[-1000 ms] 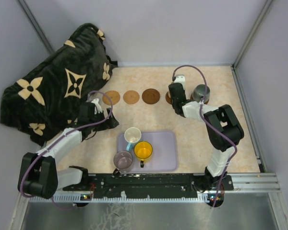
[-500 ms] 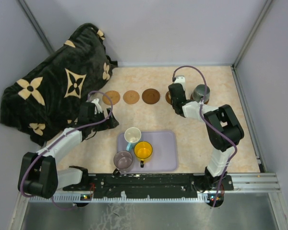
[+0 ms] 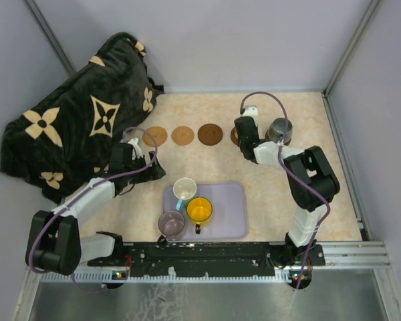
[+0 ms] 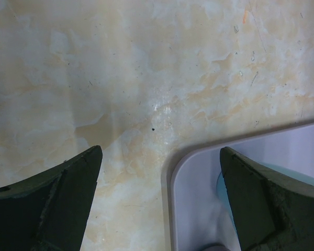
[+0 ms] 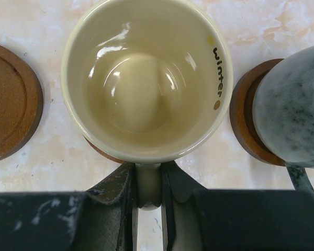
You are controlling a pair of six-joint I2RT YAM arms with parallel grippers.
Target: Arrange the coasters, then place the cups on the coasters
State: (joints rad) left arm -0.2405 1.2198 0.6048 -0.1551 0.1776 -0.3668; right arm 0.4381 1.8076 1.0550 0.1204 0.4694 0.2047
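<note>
Right wrist view: cream mug (image 5: 146,78), glazed and round, glossy inside, with "winter" in dark letters on the inner rim. The right claw (image 5: 148,191) is narrowed onto the mug's handle, one dark finger (image 5: 115,193) on each side, gripping it. An edge of a dark brown coaster (image 5: 100,148) shows under the mug's base; cannot tell whether base and disc touch. Just to the right, the grey-green mug (image 5: 290,112), with a mottled, stone-like surface, stands on a second dark coaster (image 5: 243,123). To the left, apart from the cream mug, lies a bare third dark coaster (image 5: 10,99) with concentric turned rings.

Top external view: a tan coaster (image 3: 183,136) and a second tan coaster (image 3: 155,136) continue the row leftward on the marbled beige bench (image 3: 267,174). The lavender tray (image 3: 230,210), rectangular with rounded corners, lies near the arm bases. It carries the white mug (image 3: 184,189), yellow mug (image 3: 199,210) and purple-grey mug (image 3: 172,223). A black plush blanket (image 3: 80,114) with tan flower motifs is heaped far left.

Left wrist view: the left claw (image 4: 160,151) is spread wide and holds nothing. It is over bare bench, with the tray's corner beside its right finger.
</note>
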